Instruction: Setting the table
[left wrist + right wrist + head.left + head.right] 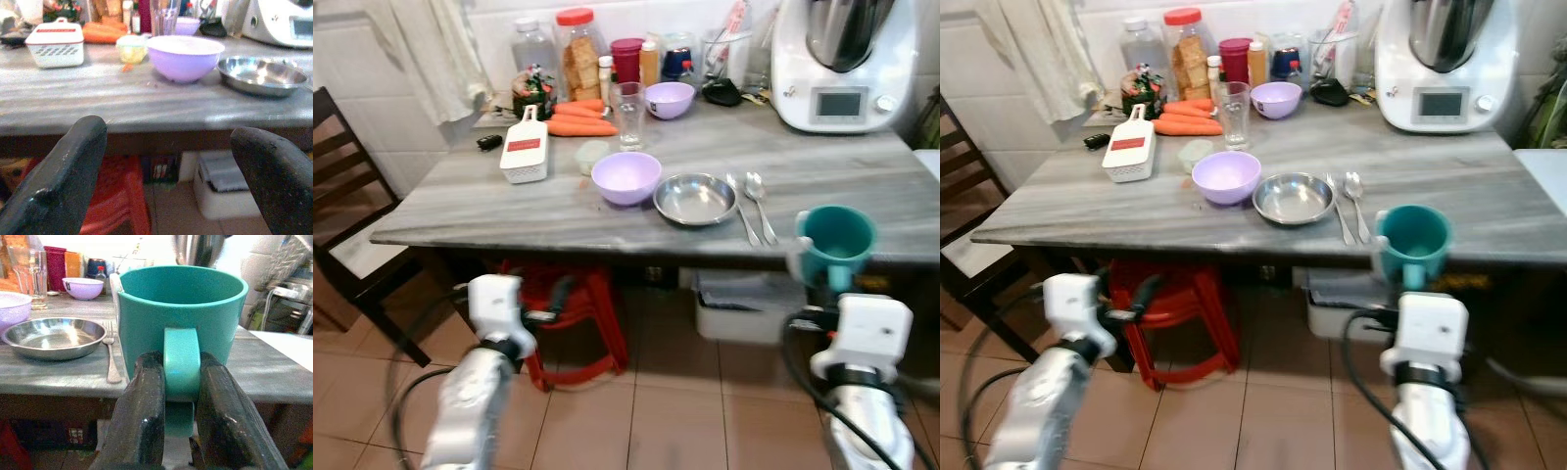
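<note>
Teal ceramic mug (181,313) is sitting upright in our right gripper (181,396), whose two black fingers (142,416) are pinching the mug's handle from both sides. We are holding it at the near edge of the grey marble-look table (509,211), just to the robot's right of a metal fork (744,213) & spoon (757,196) lying side by side. Next to the cutlery, a round stainless steel plate (695,199) is resting beside a lilac plastic bowl (626,177), the two close together. Further back we are seeing a clear drinking glass (628,115), a white slotted grater box w/ red label (525,147) and a white kitchen appliance (842,64). Our left gripper (166,181) is held a little above table-top level, fingers spread wide apart, holding nothing, in front of a red plastic stool (578,313).
</note>
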`<state>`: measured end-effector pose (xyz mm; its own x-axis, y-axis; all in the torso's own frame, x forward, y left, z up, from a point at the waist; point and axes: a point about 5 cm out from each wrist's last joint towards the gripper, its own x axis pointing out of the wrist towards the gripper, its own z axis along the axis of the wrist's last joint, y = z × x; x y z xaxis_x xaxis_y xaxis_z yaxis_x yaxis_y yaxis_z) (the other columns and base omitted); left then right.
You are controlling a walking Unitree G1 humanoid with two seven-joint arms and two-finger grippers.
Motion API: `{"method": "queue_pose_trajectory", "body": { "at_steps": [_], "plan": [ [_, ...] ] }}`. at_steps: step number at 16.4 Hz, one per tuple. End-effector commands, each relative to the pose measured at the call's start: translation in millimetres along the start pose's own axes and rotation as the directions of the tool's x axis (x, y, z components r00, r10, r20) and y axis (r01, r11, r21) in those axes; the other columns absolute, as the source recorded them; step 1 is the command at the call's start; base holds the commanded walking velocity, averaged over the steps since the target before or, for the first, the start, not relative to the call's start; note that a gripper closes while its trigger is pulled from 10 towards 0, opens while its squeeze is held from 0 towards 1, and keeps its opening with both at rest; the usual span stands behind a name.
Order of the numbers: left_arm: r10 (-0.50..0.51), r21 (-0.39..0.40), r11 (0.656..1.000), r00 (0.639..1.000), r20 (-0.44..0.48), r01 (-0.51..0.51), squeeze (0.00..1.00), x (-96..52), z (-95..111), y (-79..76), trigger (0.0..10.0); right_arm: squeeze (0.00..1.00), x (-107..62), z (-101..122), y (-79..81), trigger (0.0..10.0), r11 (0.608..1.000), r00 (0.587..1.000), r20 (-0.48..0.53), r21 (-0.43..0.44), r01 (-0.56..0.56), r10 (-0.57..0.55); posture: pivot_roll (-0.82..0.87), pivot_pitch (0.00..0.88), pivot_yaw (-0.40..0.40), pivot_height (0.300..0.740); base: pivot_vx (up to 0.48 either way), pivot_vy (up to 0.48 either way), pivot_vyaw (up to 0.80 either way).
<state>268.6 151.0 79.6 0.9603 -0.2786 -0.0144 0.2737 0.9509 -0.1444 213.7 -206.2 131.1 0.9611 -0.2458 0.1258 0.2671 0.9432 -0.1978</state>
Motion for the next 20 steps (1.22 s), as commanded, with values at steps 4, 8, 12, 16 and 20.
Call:
{"method": "queue_pose_trajectory", "body": {
  "at_steps": [4,8,12,16,20],
  "plan": [
    [-0.021,0.027,0.999,0.999,0.043,0.02,0.0,2.6,17.3,1.9,10.0,0.0,4.5,10.5,3.0,10.0,1.0,0.999,0.047,0.006,0.0,0.0,-0.06,0.0,0.087,0.74,0.428,0.0,0.0],
    [-0.044,0.034,0.998,0.998,0.033,0.043,0.0,1.2,15.4,-0.7,10.0,0.0,6.9,11.6,-0.2,10.0,1.0,0.998,0.056,-0.005,0.027,-0.026,-0.06,0.0,0.092,0.74,0.425,0.0,0.0],
    [-0.064,0.038,0.997,0.998,0.019,0.063,0.0,0.5,15.2,-1.6,10.0,0.0,8.7,10.4,-3.4,10.0,0.999,0.998,0.046,0.003,0.052,-0.052,-0.06,0.0,0.093,0.74,0.415,0.0,0.0],
    [-0.075,0.025,0.997,0.997,0.014,0.075,0.0,0.1,13.9,-3.9,10.0,0.0,11.3,11.0,-1.3,10.0,0.999,0.998,0.053,0.002,0.043,-0.043,-0.06,0.0,0.088,0.74,0.284,0.0,0.0],
    [-0.1,0.011,0.995,0.995,0.022,0.1,0.0,-5.6,14.4,-2.0,10.0,0.0,13.6,12.2,-0.8,10.0,0.999,0.998,0.058,-0.002,0.039,-0.039,-0.06,0.0,0.083,0.74,0.0,0.0,0.0]
  ]
}}
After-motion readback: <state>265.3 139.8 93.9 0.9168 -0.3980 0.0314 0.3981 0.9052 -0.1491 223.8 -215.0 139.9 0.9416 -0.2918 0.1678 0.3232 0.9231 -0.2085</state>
